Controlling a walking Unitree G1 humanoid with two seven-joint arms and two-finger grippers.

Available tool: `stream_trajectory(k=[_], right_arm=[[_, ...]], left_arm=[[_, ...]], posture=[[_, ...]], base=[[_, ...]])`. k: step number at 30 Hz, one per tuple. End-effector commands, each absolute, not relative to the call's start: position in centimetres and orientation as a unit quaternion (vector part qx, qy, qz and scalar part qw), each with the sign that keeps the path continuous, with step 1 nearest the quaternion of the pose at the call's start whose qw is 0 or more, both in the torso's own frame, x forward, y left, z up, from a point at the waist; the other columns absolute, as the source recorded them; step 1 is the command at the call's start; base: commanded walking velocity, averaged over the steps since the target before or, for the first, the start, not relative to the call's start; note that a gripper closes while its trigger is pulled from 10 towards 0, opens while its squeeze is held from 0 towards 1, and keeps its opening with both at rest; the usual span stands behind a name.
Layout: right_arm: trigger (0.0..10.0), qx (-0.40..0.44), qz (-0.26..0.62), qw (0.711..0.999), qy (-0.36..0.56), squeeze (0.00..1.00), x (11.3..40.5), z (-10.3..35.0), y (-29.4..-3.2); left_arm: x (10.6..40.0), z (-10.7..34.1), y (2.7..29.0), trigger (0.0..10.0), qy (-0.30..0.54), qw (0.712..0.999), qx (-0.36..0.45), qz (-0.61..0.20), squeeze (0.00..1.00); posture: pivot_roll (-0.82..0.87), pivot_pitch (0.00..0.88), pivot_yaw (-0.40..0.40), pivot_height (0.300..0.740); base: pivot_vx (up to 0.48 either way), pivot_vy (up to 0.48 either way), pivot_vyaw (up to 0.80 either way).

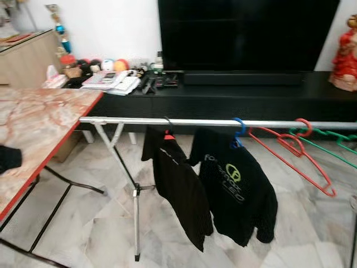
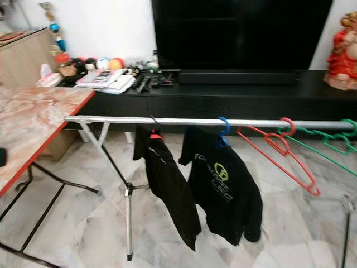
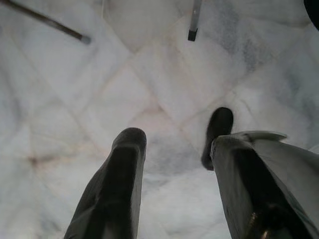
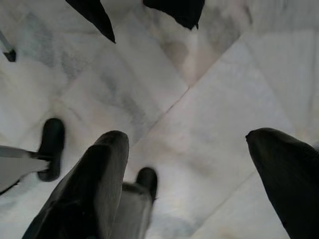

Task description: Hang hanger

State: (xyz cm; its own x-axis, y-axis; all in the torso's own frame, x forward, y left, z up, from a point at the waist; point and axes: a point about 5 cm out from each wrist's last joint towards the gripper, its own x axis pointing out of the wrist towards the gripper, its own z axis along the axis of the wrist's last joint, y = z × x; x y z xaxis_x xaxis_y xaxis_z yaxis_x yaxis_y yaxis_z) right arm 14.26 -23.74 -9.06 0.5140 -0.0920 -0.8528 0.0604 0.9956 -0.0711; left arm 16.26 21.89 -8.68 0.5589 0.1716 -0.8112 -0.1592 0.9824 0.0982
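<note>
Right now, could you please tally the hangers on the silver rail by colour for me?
Black hanger, carrying a black shirt: 1
Blue hanger, carrying a black printed shirt: 1
Red hanger, bare: 1
Green hanger, bare: 1
Total on the rail: 4

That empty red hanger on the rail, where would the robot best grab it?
Probably on the red hanger's long sloping arm, coming from the front: it juts forward off the rail, free of the green hanger and shirts. Either open end effector could do it.
</note>
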Motion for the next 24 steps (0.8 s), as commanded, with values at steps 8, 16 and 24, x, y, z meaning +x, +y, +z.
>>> stream_trajectory(k=[8,16,24], right_arm=[[10.0,-0.001,-0.042,0.869,0.493,0.0,13.95,-9.3,-23.2],[10.0,0.004,-0.043,0.868,0.495,0.0,13.97,-9.43,-22.7],[10.0,0.011,-0.047,0.87,0.491,0.0,14.35,-9.36,-22.45]], left_arm=[[15.36,-9.05,22.17,10.0,0.479,0.873,0.036,0.079,0.0],[15.07,-9.15,22.23,10.0,0.484,0.872,0.041,0.067,0.0],[15.57,-8.94,22.37,10.0,0.481,0.873,0.041,0.066,0.0]], posture=[[-0.02,0.0,0.0,0.74],[-0.03,0.0,0.024,0.74],[-0.03,0.0,0.028,0.74]], base=[[0.0,0.0,0.2],[0.0,0.0,0.0],[0.141,0.0,0.0]])
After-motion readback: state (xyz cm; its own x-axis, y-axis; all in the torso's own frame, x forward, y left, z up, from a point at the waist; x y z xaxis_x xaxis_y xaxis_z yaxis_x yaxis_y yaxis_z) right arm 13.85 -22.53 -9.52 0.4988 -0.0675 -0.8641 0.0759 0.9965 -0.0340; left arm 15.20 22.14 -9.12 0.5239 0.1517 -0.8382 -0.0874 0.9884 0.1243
